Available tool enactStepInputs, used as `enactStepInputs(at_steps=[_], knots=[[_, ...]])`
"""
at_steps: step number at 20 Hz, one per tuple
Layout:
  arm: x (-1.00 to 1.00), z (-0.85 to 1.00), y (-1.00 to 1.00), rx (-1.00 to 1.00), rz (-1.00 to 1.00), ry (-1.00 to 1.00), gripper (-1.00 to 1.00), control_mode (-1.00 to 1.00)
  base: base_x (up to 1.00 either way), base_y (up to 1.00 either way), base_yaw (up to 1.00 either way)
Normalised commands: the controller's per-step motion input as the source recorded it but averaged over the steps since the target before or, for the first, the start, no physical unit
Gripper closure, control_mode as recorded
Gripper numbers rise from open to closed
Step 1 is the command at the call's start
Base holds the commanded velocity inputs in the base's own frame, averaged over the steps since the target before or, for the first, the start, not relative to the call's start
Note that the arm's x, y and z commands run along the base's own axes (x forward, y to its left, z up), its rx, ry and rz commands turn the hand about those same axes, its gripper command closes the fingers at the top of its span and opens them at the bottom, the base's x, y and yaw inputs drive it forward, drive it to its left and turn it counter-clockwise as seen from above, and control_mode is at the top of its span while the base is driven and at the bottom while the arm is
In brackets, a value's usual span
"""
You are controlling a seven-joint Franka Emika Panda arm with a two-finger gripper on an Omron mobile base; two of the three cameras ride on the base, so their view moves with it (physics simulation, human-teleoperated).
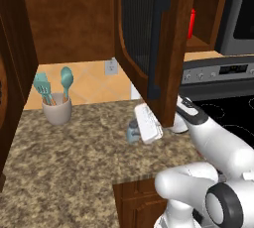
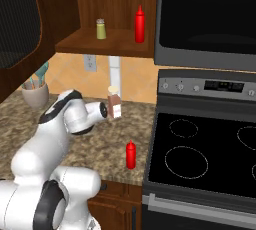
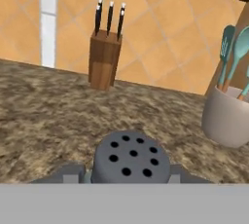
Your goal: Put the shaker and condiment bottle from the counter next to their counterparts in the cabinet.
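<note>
While the utensil crock (image 1: 57, 108) sits near the counter's (image 1: 74, 172) back left edge, gripper (image 1: 133, 132) mid-counter, jaws closed on the shaker (image 3: 130, 158), condiment bottle (image 2: 130, 154) by the front right edge.

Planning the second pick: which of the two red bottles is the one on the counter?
The condiment bottle, standing on the granite counter near its front edge beside the stove. The other red bottle stands on the cabinet shelf.
</note>
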Motion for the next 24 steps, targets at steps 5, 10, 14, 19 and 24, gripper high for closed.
enactStepInputs(at_steps=[5, 10, 14, 19, 24], knots=[[0.0, 0.38, -0.04, -0.02, -0.23, 0.0, 1.0, -1.0, 0.0, 0.0, 0.0], [0.0, 0.37, -0.25, 0.0, -0.27, 0.0, 1.0, -1.0, 0.0, 0.0, 0.0], [0.0, 0.29, -0.47, 0.0, -0.26, 0.0, 1.0, -1.0, 0.0, 0.0, 0.0], [0.0, 0.33, -0.52, 0.0, -0.22, 0.0, 1.0, -1.0, 0.0, 0.0, 0.0], [0.0, 0.63, -0.28, 0.0, -0.14, 0.0, 1.0, -1.0, 0.0, 0.0, 0.0]])
